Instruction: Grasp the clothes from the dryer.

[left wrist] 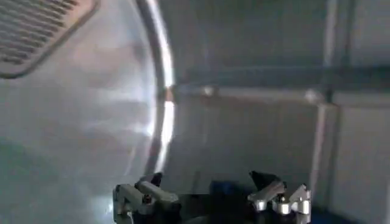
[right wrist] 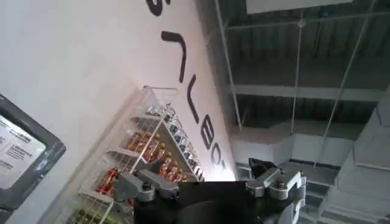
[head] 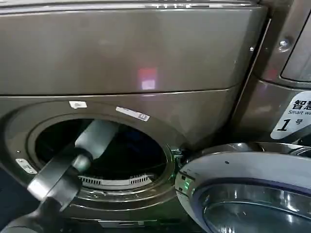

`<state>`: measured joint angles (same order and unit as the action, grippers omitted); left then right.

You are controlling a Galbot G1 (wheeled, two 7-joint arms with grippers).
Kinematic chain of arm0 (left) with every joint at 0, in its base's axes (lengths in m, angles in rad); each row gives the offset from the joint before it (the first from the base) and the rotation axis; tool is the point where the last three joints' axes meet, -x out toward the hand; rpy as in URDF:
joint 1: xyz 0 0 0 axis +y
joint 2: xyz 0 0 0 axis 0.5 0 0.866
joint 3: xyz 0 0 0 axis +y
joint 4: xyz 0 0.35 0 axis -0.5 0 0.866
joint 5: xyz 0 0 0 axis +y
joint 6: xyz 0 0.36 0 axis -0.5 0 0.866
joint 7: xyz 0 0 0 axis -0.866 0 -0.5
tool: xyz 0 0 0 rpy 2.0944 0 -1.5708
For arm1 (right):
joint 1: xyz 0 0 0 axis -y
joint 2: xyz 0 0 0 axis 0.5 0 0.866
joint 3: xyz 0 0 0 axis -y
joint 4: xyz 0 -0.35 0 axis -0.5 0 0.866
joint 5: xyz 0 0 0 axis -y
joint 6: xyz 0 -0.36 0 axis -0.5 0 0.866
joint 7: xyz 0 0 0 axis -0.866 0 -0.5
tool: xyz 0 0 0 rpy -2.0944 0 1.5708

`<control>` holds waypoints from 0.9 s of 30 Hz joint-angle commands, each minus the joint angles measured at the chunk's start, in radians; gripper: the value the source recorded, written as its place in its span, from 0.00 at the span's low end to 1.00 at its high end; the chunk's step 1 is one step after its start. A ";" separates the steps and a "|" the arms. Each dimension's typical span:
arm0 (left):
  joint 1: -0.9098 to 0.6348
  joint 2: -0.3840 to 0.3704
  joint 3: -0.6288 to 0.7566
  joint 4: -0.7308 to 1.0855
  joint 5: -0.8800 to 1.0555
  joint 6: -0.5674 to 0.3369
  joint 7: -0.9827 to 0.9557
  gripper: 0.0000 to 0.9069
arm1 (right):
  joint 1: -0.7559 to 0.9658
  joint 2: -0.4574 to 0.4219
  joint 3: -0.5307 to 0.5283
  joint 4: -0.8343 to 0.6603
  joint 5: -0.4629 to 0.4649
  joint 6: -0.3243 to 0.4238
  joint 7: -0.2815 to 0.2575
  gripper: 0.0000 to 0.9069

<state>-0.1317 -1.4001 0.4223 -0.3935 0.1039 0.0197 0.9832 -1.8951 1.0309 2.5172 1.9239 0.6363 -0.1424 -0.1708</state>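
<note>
Clothes [left wrist: 222,187] barely visible inside dryer [head: 146,73].

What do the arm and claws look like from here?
The left arm is built of smooth grey cylindrical links with a black joint. The left claw and right claw match: silver metal linkages, black pointed fingertips, black body.
</note>
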 commanded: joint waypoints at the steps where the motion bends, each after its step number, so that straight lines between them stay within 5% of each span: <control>1: -0.021 -0.001 0.088 0.033 0.140 -0.023 0.110 1.00 | 0.005 0.001 -0.004 0.002 -0.002 -0.001 0.000 1.00; 27: 0.003 -0.004 0.094 0.079 0.154 -0.054 0.182 1.00 | -0.007 0.003 -0.001 0.018 -0.003 -0.002 -0.001 1.00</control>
<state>-0.1367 -1.4041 0.5153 -0.3207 0.2579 -0.0312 1.1527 -1.9010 1.0339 2.5155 1.9407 0.6326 -0.1448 -0.1722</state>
